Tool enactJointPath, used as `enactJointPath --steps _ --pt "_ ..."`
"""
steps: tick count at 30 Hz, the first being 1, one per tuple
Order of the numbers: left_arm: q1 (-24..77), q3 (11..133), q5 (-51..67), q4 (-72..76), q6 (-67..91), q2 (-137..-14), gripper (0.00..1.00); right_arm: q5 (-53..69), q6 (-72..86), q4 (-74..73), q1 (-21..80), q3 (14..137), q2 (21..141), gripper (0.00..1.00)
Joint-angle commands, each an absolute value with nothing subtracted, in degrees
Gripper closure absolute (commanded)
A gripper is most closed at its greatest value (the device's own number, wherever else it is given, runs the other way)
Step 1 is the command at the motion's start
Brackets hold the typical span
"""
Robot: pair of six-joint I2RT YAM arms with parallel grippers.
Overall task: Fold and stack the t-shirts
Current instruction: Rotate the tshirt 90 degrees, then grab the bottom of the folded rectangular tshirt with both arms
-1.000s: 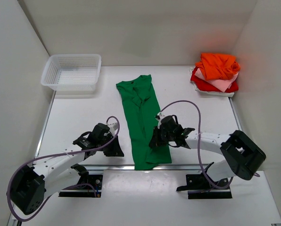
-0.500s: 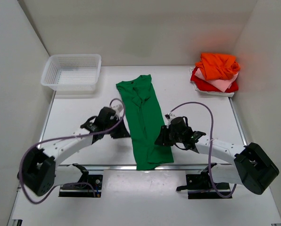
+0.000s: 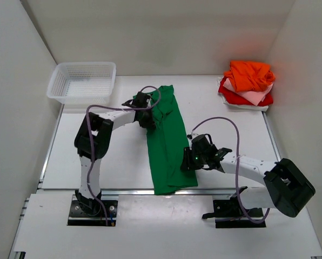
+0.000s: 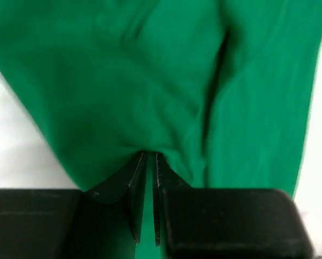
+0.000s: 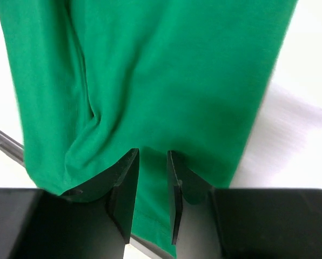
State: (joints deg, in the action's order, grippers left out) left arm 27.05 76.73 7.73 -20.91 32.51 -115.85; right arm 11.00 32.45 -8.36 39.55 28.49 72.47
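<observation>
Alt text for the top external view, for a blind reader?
A green t-shirt, folded into a long strip, lies on a white table, the left gripper at its far end and the right gripper at its near right edge. A white basket sits far left; a stack of shirts far right.

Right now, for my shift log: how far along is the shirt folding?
Looks done: orange, pink and red shirts stacked at the far right. In hand: green t-shirt folded into a long strip, left pincer and right pincer at it. Left: fold it shorter, stack it.
</observation>
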Motion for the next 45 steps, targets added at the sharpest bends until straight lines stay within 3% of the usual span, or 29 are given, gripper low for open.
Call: enactJointPath --steps 1,5,9,13,14,19,22,24,26,30,35,45 --pt "25.41 85.49 4.74 -26.81 29.62 -121.45 0.79 10.28 30.76 -10.02 41.22 32.78 75.49 0.74" --pt "24.26 97.53 5.36 -31.61 29.1 -130.75 0.79 10.81 29.98 -9.58 40.52 35.5 80.14 0.74" --pt "23.55 125.02 5.62 -45.66 26.64 -146.38 0.78 12.3 26.47 -10.02 38.06 40.5 86.91 0.72" --pt "22.42 160.39 12.72 -59.47 26.54 -160.9 0.8 13.45 20.93 -13.87 35.86 47.88 91.14 0.72" --pt "21.98 159.7 15.18 -58.81 26.46 -160.41 0.8 12.49 20.14 -14.58 36.12 48.77 90.53 0.71" --pt "23.81 143.31 12.22 -58.36 20.14 -139.18 0.74 8.8 18.55 -17.74 36.04 52.29 85.27 0.68" --pt "24.26 113.37 13.17 -45.87 20.2 -119.97 0.7 6.77 20.03 -20.55 34.98 51.86 82.88 0.63" --pt "23.12 85.47 13.88 -32.91 23.72 -107.18 0.68 5.02 21.53 -21.96 35.42 50.98 81.57 0.59" --pt "22.15 71.1 14.85 -24.29 25.92 -94.98 0.57 2.47 25.73 -22.33 36.2 48.7 80.69 0.54" --pt "25.92 45.07 11.34 -10.68 27.67 -80.97 0.46 -2.62 33.73 -17.07 38.4 41.32 75.95 0.41" --pt "27.5 32.01 10.2 -4.06 33.22 -73.13 0.4 -4.22 41.74 -11.18 39.37 34.02 73.4 0.41" --pt "31.64 27.07 7.74 6.06 39.54 -77.34 0.4 -2.81 47.54 -7.12 43.67 32.26 78.48 0.41"
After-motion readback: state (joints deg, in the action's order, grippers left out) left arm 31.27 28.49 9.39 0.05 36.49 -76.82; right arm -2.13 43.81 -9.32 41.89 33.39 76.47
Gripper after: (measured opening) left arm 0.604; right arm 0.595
